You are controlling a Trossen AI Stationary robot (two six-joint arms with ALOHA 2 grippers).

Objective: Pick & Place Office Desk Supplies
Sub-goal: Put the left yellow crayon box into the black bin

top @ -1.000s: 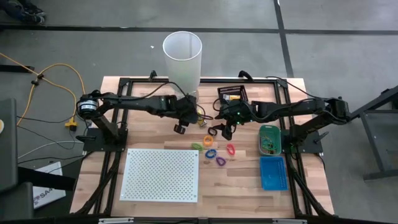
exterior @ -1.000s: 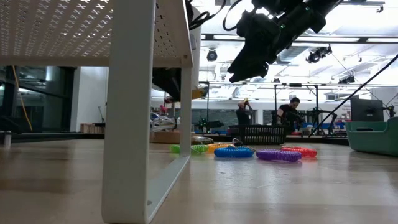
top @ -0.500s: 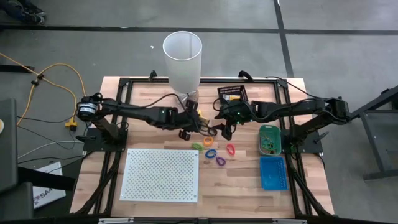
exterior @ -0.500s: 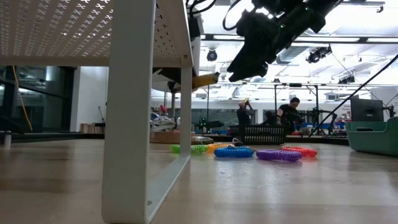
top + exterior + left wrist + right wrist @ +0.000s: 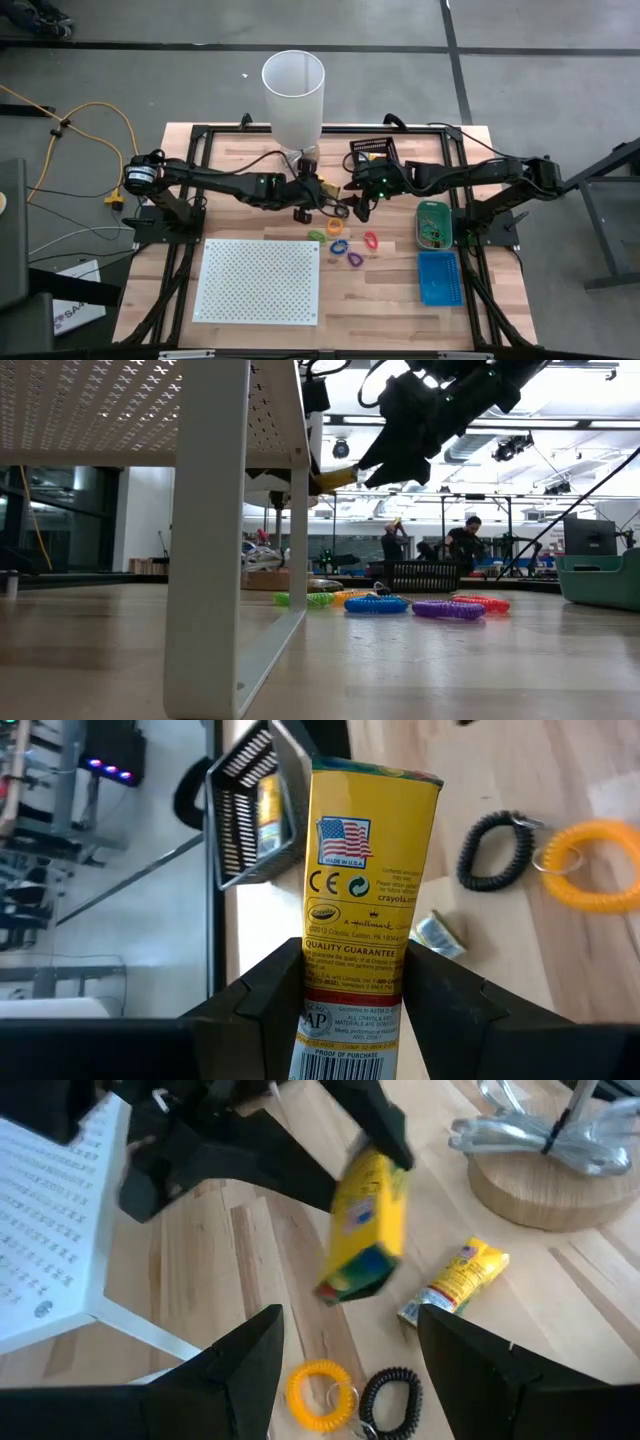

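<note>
Beyond the wooden worktop (image 5: 250,165) I saw grey floor and, in the low view, a bright room with people far behind. My left gripper (image 5: 350,982) reached level toward the middle, jaws clamped on a yellow crayon box (image 5: 362,890) held above the wood. My right gripper (image 5: 345,1350) faced it from close by, jaws part open and empty. Coloured coil loops (image 5: 345,245) lay just beneath them; the white perforated board (image 5: 258,280) bounded the near side, with bare wood between.
</note>
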